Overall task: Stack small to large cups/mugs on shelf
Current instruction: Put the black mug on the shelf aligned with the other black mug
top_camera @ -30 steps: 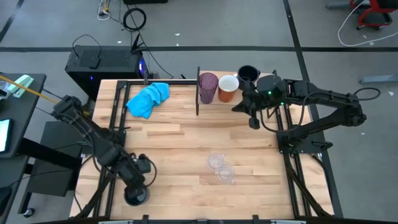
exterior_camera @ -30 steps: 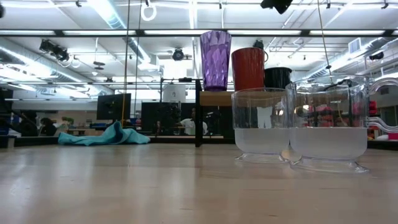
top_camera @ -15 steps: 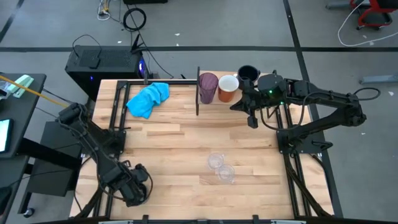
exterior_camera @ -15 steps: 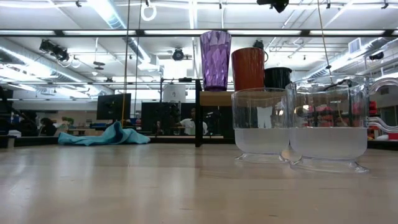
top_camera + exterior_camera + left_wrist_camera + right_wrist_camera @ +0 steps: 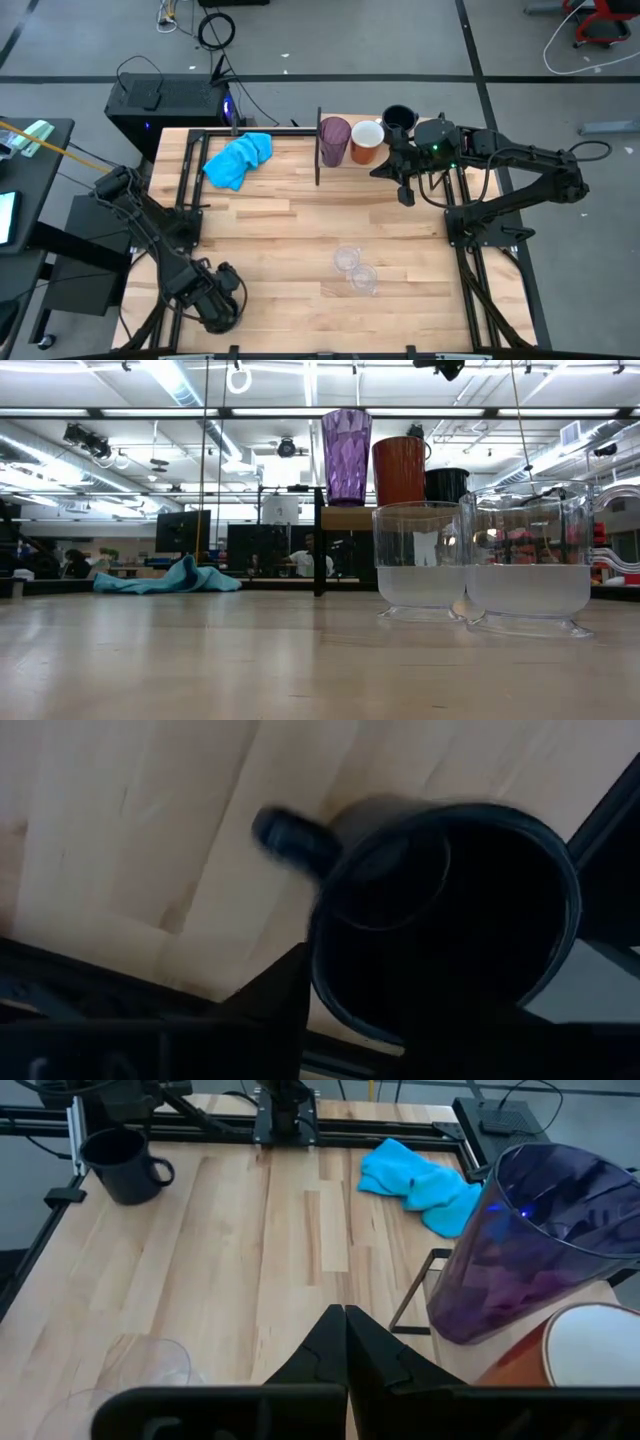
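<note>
Six cups are partly sorted. At the bench's near left corner the left gripper (image 5: 214,305) hangs directly over a black mug (image 5: 440,910); whether it has hold cannot be told. Two clear cups (image 5: 347,260) stand mid-bench. On the shelf (image 5: 340,518) stand the purple tumbler (image 5: 334,140), orange mug (image 5: 367,140) and second black mug (image 5: 398,118). The right gripper (image 5: 407,195), clenched and empty, waits just before them. The step in hand is probably fetching the corner mug; the next move calls for a secure hold and carriage to the shelf.

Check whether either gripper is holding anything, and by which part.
Nothing looks held. The right gripper is shut and empty; the black mug stands alone on the table, below the left gripper.
</note>
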`<action>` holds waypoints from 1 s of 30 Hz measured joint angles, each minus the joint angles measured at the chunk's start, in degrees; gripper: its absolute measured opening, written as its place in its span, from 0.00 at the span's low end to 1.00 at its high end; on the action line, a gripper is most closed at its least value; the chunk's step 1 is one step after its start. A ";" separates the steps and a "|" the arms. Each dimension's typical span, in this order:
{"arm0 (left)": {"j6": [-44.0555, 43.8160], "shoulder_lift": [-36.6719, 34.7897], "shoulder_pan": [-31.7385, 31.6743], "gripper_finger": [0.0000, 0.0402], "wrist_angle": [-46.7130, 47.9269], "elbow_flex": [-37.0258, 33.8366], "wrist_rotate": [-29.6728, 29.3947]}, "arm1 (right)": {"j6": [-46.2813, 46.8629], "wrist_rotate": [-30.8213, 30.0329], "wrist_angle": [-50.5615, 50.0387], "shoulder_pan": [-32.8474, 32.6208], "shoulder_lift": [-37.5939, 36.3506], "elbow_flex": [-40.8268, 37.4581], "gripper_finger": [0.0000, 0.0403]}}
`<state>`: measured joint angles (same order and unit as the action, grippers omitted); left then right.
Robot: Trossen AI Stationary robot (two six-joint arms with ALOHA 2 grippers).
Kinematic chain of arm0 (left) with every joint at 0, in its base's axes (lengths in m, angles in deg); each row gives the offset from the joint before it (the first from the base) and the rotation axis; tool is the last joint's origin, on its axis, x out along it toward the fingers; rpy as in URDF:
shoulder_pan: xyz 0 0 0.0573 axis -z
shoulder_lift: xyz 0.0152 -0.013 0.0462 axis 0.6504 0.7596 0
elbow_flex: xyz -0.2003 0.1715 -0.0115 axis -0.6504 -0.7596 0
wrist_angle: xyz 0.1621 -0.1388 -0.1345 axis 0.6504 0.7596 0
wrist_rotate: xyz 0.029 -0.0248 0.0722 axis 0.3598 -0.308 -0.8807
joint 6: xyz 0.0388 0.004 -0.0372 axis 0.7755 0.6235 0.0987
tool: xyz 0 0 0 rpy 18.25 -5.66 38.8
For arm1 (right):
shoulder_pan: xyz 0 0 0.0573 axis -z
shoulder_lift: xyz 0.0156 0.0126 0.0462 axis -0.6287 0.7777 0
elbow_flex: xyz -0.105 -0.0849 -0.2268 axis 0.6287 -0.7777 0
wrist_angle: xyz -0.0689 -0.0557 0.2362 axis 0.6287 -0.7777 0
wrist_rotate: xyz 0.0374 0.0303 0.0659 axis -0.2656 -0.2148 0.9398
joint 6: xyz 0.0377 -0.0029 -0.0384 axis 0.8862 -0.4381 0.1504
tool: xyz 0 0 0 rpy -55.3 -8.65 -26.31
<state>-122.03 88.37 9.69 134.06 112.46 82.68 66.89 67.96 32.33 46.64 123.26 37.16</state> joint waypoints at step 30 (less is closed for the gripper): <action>17.38 9.84 -6.79 0.16 -9.36 0.42 -3.19 | 0.33 0.28 -0.50 0.00 0.02 -0.02 0.01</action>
<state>-104.65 98.21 2.90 124.70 112.88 79.49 67.23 68.24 31.83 46.64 123.29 37.14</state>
